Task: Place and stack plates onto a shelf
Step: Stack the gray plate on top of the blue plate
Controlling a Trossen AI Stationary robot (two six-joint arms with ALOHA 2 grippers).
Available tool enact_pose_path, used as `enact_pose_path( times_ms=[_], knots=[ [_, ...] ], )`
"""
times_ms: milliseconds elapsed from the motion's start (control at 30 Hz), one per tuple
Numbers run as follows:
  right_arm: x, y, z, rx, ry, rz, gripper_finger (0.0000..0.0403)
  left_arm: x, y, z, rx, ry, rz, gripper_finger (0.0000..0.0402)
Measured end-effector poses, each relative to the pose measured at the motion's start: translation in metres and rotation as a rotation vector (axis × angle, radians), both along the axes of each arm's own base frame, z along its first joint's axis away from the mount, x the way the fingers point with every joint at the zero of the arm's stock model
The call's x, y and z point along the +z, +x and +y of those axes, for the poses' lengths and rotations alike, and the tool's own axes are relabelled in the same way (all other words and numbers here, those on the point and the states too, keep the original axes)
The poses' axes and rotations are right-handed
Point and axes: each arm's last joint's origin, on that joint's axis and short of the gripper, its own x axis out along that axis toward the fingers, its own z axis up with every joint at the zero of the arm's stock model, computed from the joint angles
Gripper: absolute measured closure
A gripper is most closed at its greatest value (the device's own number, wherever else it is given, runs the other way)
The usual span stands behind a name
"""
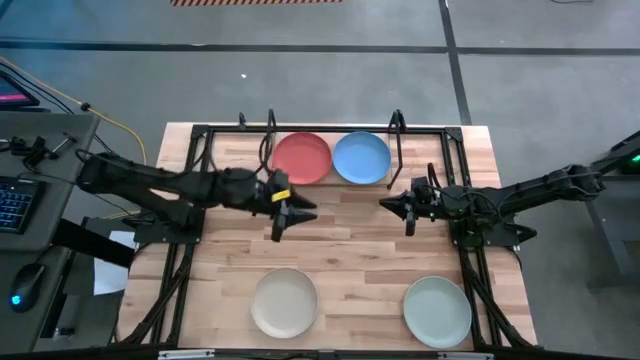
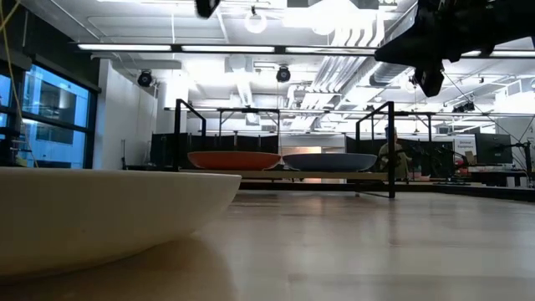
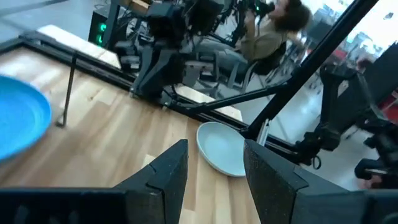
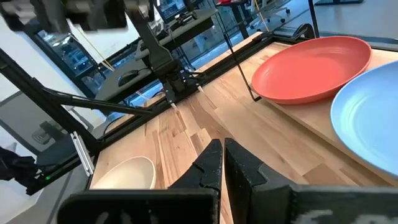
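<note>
Halfway there: red plate [image 1: 301, 158] and blue plate [image 1: 361, 158] sit side by side on the shelf [image 1: 399, 128]. Cream plate [image 1: 284, 302] and green plate [image 1: 437, 310] wait on the tabletop [image 1: 350, 250]. Left end effector [image 1: 297, 211] hovers part open and empty; right end effector [image 1: 390, 203] closed, empty.

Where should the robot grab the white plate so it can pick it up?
Probably by its rim. The cream-white plate lies flat and shallow on the table, so there is nothing else to pinch. The left gripper, fingers open, hovers nearest; it could come down from above on the edge facing the shelf, one finger inside the rim and one outside.
</note>
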Motion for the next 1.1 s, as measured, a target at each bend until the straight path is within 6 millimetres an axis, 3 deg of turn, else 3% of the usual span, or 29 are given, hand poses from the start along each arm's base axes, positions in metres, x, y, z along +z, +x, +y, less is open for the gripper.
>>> enact_pose_path(
  times_ms=[200,300,367,500,667,833,1100],
  knots=[
    [0.0,0.0,0.0,0.0,0.001,-0.005,0.0403,-0.019,-0.015,-0.004,0.008,-0.067,0.004,0.0259],
    [0.001,0.0,0.0,0.0,0.001,-0.007,0.0403,-0.027,-0.017,-0.003,0.034,-0.135,0.09,0.0259],
    [0.001,0.0,0.0,0.0,0.001,-0.007,0.0403,-0.038,-0.018,-0.001,0.07,-0.232,0.202,0.0259],
    [0.001,0.0,0.0,0.0,0.001,-0.007,0.0403,-0.073,-0.027,-0.002,0.102,-0.41,0.59,0.0259],
    [0.0,0.0,0.0,0.0,0.0,-0.002,0.0403,-0.108,-0.038,-0.031,0.142,-0.502,0.966,0.0259],
    [-0.001,0.0,0.0,0.0,-0.002,0.006,0.0403,-0.129,-0.033,-0.062,0.109,-0.485,1.043,0.0259],
    [-0.002,0.0,0.0,0.0,-0.005,0.023,0.0403,-0.165,-0.023,-0.086,0.117,-0.448,1.135,0.0259]
  ],
)
